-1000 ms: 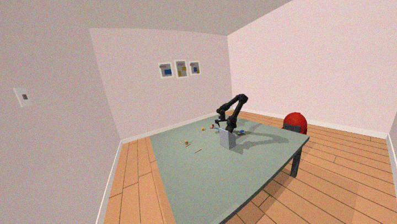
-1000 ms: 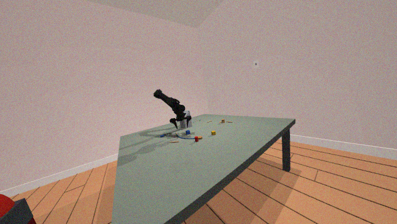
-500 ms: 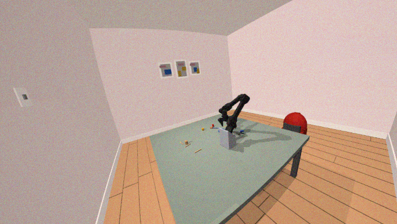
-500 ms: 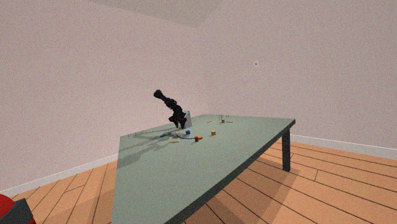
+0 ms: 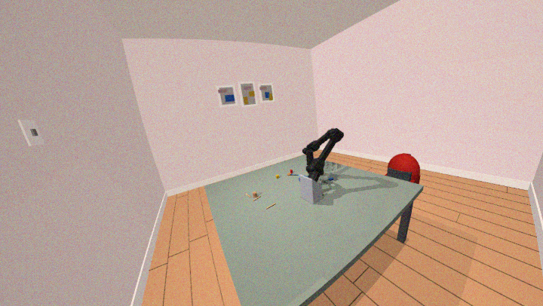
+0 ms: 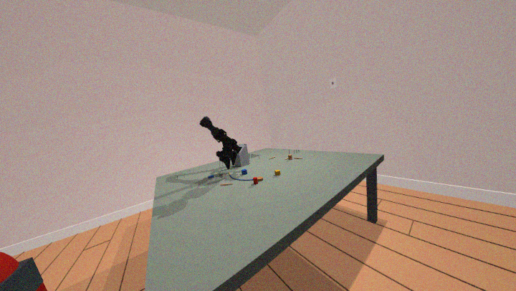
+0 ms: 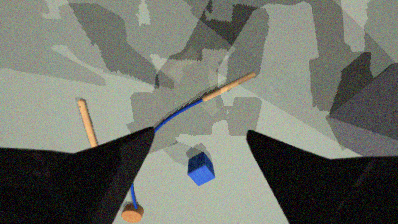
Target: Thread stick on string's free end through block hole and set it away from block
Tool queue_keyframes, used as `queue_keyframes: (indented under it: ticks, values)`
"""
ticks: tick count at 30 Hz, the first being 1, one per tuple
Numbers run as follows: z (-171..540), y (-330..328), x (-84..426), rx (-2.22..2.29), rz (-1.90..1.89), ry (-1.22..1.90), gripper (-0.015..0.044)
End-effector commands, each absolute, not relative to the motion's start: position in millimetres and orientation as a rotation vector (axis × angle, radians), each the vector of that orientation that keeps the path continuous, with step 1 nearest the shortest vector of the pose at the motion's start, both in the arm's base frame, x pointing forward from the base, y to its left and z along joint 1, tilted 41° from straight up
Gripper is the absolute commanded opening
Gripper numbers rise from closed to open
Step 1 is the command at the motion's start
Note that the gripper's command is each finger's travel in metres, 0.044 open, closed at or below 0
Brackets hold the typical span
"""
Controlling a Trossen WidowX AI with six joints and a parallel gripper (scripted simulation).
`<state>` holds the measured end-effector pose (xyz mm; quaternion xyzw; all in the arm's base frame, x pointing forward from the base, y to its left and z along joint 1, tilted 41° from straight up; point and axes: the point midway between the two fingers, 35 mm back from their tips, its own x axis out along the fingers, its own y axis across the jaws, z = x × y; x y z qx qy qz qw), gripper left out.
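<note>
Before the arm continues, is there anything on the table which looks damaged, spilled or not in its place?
Nothing stands out as odd. The block stands upright, the blue string runs unbroken between the wooden button and its stick, and I see no spill. Fine damage would be too small to tell.

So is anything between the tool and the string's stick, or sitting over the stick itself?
Nothing visible. The tool is open, and in the wrist view the stick lies ahead of the fingertips with bare table around it. The blue cube sits nearer the tool's base side in that picture, off the stick.
</note>
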<state>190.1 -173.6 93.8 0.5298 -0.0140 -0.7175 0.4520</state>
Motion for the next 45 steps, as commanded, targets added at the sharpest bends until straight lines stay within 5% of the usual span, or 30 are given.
queue_keyframes:
  ticks: [1,23,35,45]
  values:
    - [99.1,-177.9,166.0,1.930,-1.807,-0.949,0.0440]
    - [99.6,-178.3,164.5,2.002,-1.786,-1.085,0.0440]
    - [99.6,-178.3,164.5,2.002,-1.786,-1.085,0.0125]
    - [99.6,-178.3,164.5,2.002,-1.786,-1.085,0.0122]
